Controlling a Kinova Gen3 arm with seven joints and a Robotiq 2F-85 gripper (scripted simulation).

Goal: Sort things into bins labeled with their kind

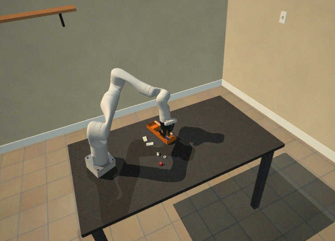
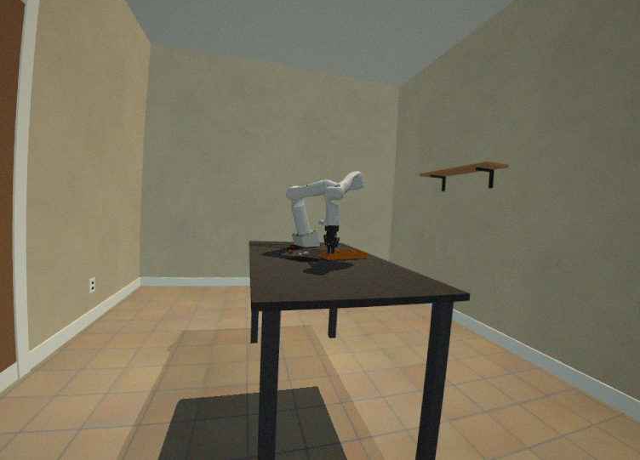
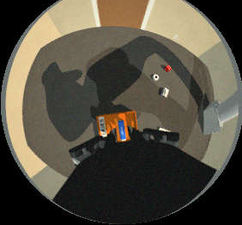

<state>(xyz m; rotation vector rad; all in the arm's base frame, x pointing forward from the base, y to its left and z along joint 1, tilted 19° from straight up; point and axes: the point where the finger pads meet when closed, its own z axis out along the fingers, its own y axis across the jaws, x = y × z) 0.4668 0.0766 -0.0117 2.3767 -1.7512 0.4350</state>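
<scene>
Dark table [image 1: 230, 130] is standing on a tiled floor in a beige-walled room, with a wooden shelf [image 1: 38, 13] hanging on the wall. On it the white arm [image 1: 108, 108] is reaching over an orange bin [image 1: 154, 126], its gripper [image 1: 166, 132] hanging just above the bin's near end. The fingers are standing partly apart and gripping nothing; in the wrist view a blue object [image 3: 122, 130] is lying inside the bin right below them. At about eight o'clock from the bin two white dominoes [image 1: 147, 140] are lying on the table. Farther toward six o'clock a white die [image 1: 157, 153], a small white ring-like piece [image 1: 164, 157] and a red die [image 1: 160, 163] are sitting near one another.
</scene>
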